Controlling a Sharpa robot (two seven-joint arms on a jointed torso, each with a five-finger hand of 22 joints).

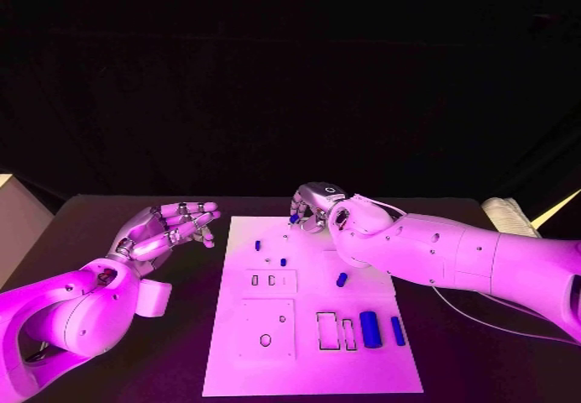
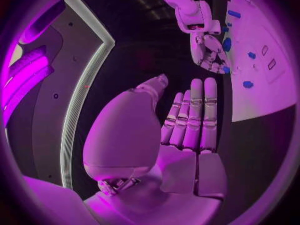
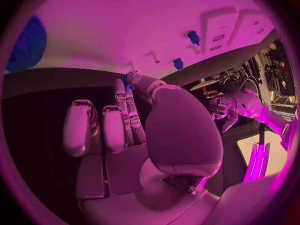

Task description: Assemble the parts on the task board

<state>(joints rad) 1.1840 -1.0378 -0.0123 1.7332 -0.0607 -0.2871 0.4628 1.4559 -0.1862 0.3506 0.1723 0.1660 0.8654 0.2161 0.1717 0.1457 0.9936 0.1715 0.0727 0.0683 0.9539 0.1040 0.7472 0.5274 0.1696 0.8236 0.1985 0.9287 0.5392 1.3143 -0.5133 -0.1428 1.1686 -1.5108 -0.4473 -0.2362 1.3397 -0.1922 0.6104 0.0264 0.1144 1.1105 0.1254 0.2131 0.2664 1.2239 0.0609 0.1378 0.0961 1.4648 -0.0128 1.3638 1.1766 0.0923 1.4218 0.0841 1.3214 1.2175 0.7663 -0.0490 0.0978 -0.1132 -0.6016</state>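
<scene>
The white task board [image 1: 315, 353] lies in the middle of the black table. At its far edge my right hand [image 1: 320, 206] pinches a small blue part [image 1: 295, 218] between thumb and fingertip; the right wrist view shows that part [image 3: 128, 80] at the fingertips just over the board's edge. My left hand [image 1: 170, 231] hovers beside the board's far left corner, open, its fingers [image 2: 194, 115] straight and holding nothing. Small blue pegs [image 1: 257, 245] [image 1: 284, 262] stand on the board. A short blue piece [image 1: 342, 280] lies mid-board, and two larger blue cylinders [image 1: 370, 329] [image 1: 397, 331] lie near the right edge.
The board has rectangular and round recesses [image 1: 265, 340] in its near half. A pale ribbed object [image 1: 509, 217] lies at the table's far right corner, and a pale box [image 1: 15, 222] stands off the left edge. Bare black table [image 1: 109, 210] flanks the board.
</scene>
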